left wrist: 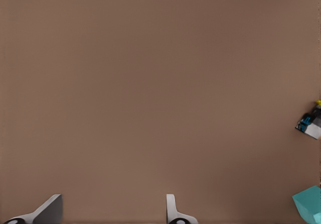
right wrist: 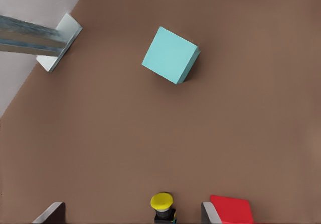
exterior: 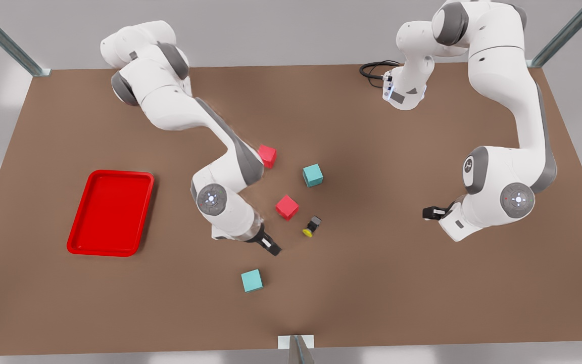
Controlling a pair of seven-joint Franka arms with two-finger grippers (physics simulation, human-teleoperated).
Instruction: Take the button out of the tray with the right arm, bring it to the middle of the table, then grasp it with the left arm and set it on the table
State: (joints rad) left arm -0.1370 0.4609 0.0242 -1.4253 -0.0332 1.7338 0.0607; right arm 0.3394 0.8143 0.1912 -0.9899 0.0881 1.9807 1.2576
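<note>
In the front view the tray (exterior: pixel 83 222) is empty and the button (exterior: pixel 312 226) lies tipped over on the tabletop (exterior: pixel 372 283) near its middle, so only my left arm's grasp and placing look left. My left end effector (exterior: pixel 430 212) waits well apart. In the left wrist view its fingers are spread and empty. In the right wrist view my right end effector (exterior: pixel 271 246) is wide open, gripping nothing, the button between its fingers, a red cube (exterior: pixel 287 207) just beside crowding any approach.

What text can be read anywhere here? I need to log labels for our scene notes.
None readable.
Small mark on the arm joint by the left gripper, front view's right: too small to read.
Right gripper, beside the button: no lettering.
</note>
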